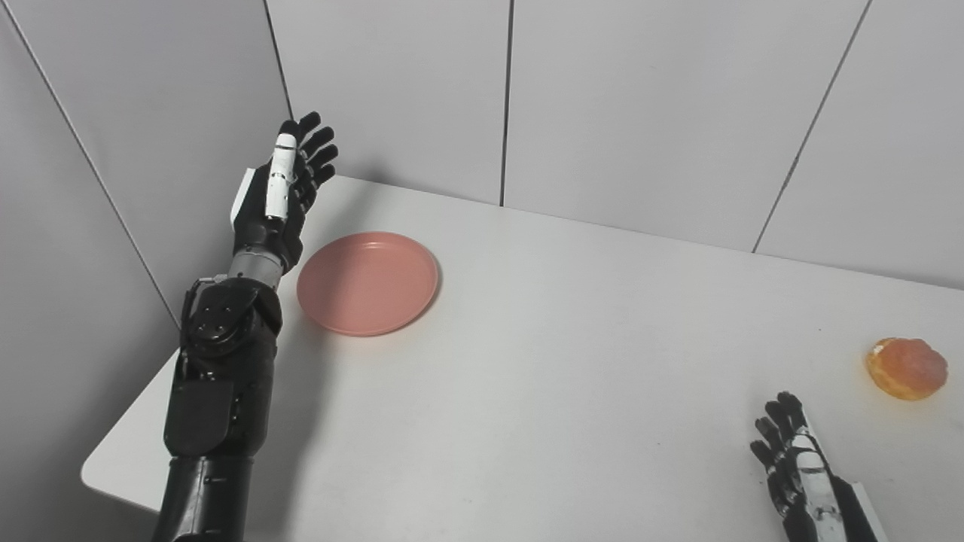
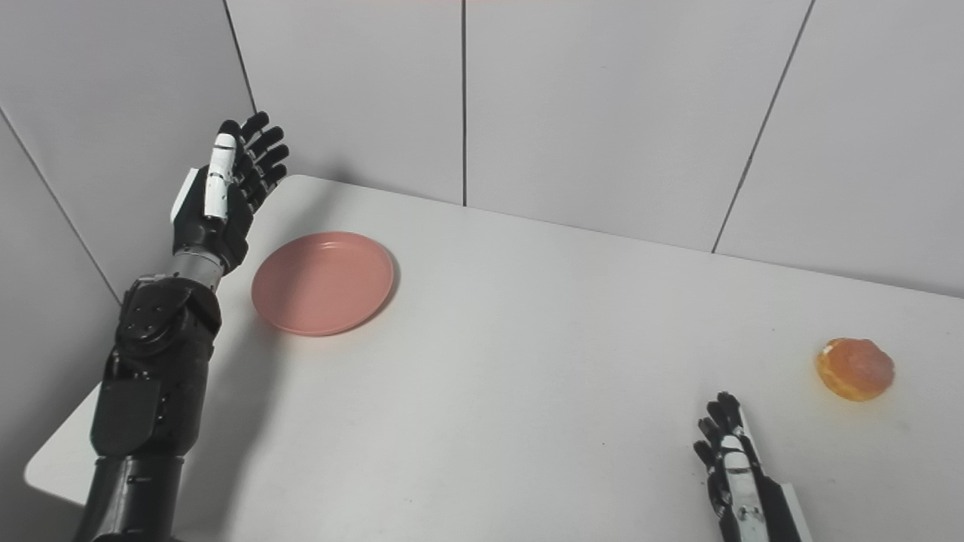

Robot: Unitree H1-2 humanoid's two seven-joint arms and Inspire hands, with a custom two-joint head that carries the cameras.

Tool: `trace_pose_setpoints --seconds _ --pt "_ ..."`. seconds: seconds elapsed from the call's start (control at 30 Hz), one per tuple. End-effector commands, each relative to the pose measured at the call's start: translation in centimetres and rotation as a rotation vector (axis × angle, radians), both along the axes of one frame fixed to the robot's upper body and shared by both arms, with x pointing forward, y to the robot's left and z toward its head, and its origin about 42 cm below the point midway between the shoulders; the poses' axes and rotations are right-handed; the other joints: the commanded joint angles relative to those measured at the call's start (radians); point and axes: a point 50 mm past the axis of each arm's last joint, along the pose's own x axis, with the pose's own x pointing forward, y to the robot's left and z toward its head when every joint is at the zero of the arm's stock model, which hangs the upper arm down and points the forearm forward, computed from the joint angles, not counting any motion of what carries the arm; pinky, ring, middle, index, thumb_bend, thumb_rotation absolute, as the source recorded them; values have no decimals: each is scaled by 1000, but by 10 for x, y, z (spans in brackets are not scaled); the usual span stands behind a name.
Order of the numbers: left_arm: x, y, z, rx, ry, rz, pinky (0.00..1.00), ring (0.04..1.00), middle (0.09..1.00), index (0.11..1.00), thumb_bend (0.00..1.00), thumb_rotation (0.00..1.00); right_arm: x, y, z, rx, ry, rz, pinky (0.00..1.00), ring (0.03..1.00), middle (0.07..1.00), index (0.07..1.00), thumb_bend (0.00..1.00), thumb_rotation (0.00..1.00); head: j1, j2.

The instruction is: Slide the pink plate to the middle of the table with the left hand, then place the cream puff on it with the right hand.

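In the left eye view, the pink plate [image 1: 367,283] lies flat on the white table [image 1: 572,376] in the left part of the frame, left of centre. The left hand [image 1: 282,196] is raised just to the plate's left, near the table's far left corner, its fingers spread apart and holding nothing; it does not touch the plate. The cream puff [image 1: 906,367] sits on the table at the right edge of the frame. The right hand [image 1: 798,470] rests low in the lower right corner, fingers apart and empty, near the puff but not touching it.

In the right eye view, everything lies the same, a little further left in the frame. Plate and puff are well apart.
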Motion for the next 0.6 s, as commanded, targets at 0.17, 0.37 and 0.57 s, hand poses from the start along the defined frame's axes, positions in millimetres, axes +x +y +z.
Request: trace_pose_setpoints --seconds 0.17,0.37,0.57 --pt "8 23 22 34 -68 40 945 918 911 891 423 1000 1 0 14 7 -47 4 1000 1000 1000 1000 0 1000 3 1" --pt "11 40 11 13 -29 79 936 909 903 886 406 1000 1 0 14 17 -45 7 1000 1000 1000 1000 0 1000 4 3" --pt "10 47 1 6 -1 104 917 898 891 882 380 1000 1 0 15 16 -38 6 1000 1000 1000 1000 0 1000 2 6"
